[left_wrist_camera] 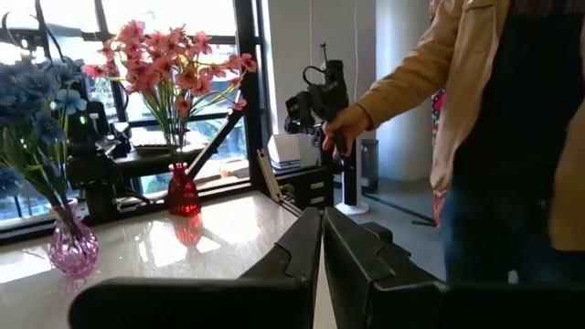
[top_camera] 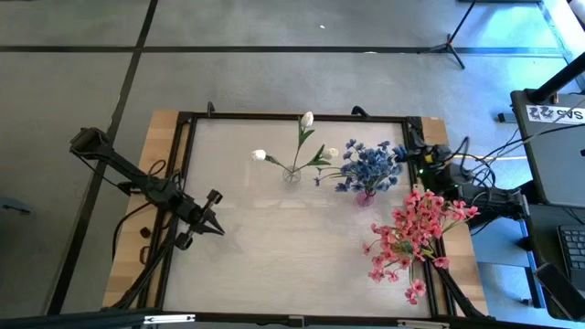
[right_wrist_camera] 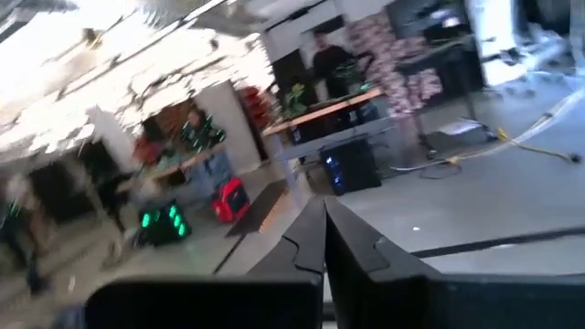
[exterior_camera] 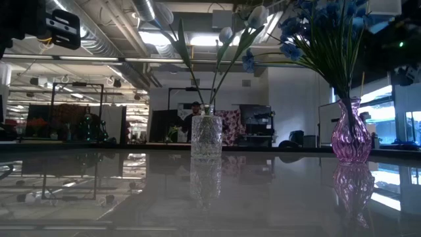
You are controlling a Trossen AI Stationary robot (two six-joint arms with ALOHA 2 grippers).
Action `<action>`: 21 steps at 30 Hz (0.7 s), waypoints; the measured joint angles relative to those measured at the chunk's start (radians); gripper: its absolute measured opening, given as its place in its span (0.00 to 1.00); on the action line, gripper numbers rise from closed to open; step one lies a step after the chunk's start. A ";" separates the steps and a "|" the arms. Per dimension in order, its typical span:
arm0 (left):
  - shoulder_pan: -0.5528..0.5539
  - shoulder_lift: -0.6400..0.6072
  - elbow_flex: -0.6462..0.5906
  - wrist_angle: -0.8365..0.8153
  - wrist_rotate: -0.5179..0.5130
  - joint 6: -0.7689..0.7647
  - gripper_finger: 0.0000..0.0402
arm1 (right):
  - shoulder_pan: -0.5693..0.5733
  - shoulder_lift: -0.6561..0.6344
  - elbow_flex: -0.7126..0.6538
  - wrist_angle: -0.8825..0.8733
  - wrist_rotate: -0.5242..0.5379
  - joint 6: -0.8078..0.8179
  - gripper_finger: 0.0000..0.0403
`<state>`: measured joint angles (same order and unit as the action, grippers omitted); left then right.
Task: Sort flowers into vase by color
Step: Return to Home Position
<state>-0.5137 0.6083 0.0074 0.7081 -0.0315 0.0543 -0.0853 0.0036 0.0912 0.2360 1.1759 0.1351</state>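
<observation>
Nearest lay the glossy pale tabletop [exterior_camera: 210, 197], mirroring three vases. From the clear cut-glass vase [exterior_camera: 206, 136] rose white buds [top_camera: 307, 119], and blue clustered blooms [top_camera: 370, 164] filled the purple glass bulb vase [exterior_camera: 350, 138] just beside it. The pink flowers [left_wrist_camera: 169, 64] crowded the small red vase [left_wrist_camera: 183, 195] by the table's right edge — no sprig lay loose. The left gripper [top_camera: 218, 228] hovered over the left side, fingers pressed together on nothing. The right gripper [right_wrist_camera: 324, 224] (at the right edge, facing the room) was likewise closed and empty. Such sprigs, I judged, were featherlight on thin springy stems — best pinched on bare stem below the soft blooms, gently, lest a top-heavy vase tip.
</observation>
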 joint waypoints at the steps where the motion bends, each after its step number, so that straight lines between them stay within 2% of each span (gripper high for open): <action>1: 0.000 0.000 0.000 0.000 0.000 0.009 0.03 | 0.000 0.000 -0.018 0.003 -0.020 -0.013 0.01; 7: 0.000 0.000 0.000 -0.001 0.016 0.035 0.03 | 0.000 0.000 -0.078 -0.031 -0.230 -0.086 0.01; 10: 0.000 0.000 0.000 -0.002 0.064 0.018 0.03 | 0.000 0.000 -0.078 -0.153 -0.280 -0.065 0.01; 15: -0.002 0.000 0.000 -0.009 0.086 -0.029 0.03 | 0.001 0.003 -0.079 -0.167 -0.310 -0.072 0.01; 21: -0.002 0.000 0.000 -0.003 0.036 -0.017 0.03 | 0.001 0.004 -0.080 -0.156 -0.505 -0.145 0.01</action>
<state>-0.5156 0.6081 0.0074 0.7054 0.0043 0.0376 -0.0845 0.0076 0.0109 0.0803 0.6709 -0.0101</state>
